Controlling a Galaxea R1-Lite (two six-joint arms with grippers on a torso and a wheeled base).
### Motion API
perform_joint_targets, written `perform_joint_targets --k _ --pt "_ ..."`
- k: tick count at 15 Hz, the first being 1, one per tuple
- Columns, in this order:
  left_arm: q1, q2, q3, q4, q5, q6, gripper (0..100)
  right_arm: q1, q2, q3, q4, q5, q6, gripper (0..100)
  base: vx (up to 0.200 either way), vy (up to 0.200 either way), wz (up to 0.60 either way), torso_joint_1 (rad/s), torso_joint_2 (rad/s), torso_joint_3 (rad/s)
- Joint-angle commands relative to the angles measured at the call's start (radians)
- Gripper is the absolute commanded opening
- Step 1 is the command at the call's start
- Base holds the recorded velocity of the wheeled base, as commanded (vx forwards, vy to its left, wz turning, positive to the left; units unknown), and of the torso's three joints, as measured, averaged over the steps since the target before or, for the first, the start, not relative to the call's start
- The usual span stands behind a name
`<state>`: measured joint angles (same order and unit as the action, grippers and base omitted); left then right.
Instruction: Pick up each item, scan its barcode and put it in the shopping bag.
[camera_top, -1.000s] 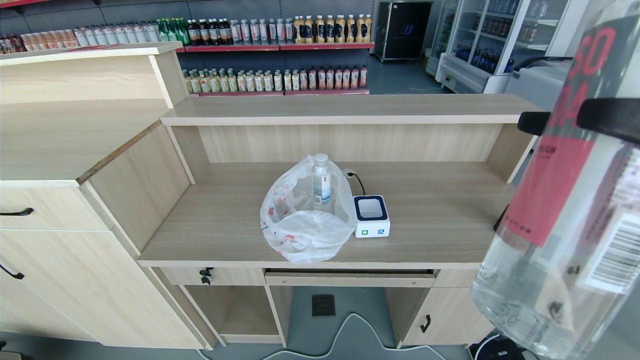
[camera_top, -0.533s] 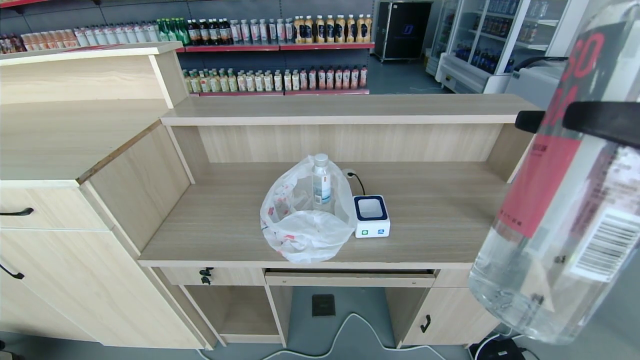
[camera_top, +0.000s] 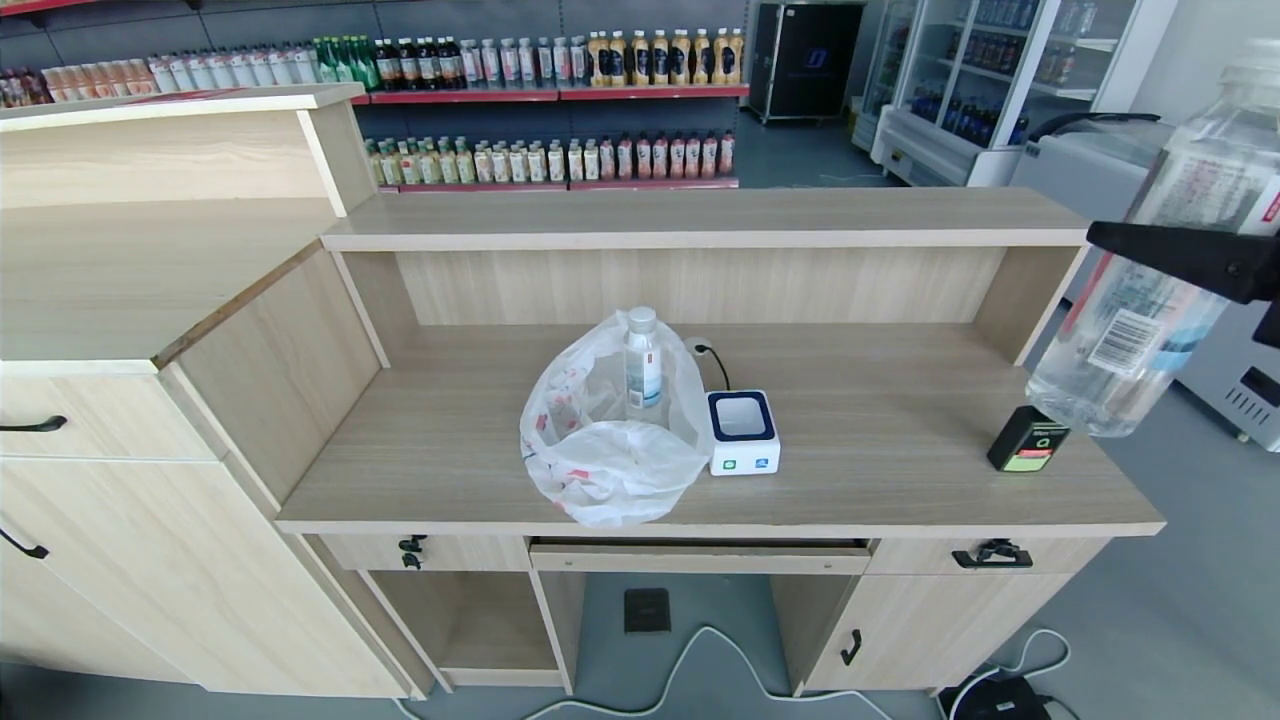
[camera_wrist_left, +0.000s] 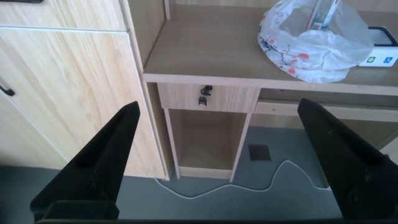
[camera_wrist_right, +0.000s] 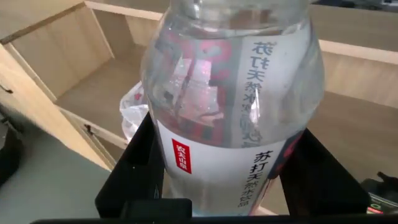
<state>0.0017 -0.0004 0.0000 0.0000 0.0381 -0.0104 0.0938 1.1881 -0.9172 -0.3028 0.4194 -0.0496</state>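
Wood-grain table (camera_top: 900, 440) carries it all. A white plastic bag (camera_top: 600, 470) sits near the middle with its mouth open. A big clear bottle (camera_top: 1140, 330) hangs tilted in the air over the table's right end, well apart from the bag. The right jaws pinch it about the body. Its barcode faces the head camera. The white scanner (camera_top: 742, 432) sits just beside the bag on the right, window up. A small bottle (camera_top: 642, 362) stands upright inside the bag, so one item looks done. A little black device (camera_top: 1027, 440) lies on the table near the big bottle's base. The left jaws are spread wide with nothing between them, out in front of the table's left part.

The step in hand looks like scanning: the big bottle is lifted but not yet at the scanner. The next move calls for carrying it left over the window and turning it so the barcode faces down. After that it goes into the bag without tipping the small bottle; the slack mouth may catch it.

The big bottle's upper part runs off the head view's edge, and the wrist view crops its cap. What the black device is, I cannot tell.
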Motion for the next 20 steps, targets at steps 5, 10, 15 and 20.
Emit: perform_joint_targets --k 5,10,15,20 --pt "0.0 0.0 0.0 0.0 0.0 0.0 100 -0.417 0.162 0.176 -0.262 0.001 -0.395 0 0.0 0.0 0.0 0.0 0.0 0.0" --pt "0.0 0.0 0.0 0.0 0.0 0.0 100 -0.448 0.174 0.184 -0.299 -0.021 -0.454 0 0.0 0.0 0.36 0.0 0.0 0.002" --pt "0.0 0.0 0.0 0.0 0.0 0.0 100 -0.491 0.223 0.181 -0.365 -0.025 -0.454 0 0.0 0.0 0.6 0.004 0.0 0.0" --pt "0.0 0.0 0.0 0.0 0.0 0.0 100 -0.487 0.349 0.136 -0.521 0.007 -0.567 0 0.0 0.0 0.12 0.0 0.0 0.0"
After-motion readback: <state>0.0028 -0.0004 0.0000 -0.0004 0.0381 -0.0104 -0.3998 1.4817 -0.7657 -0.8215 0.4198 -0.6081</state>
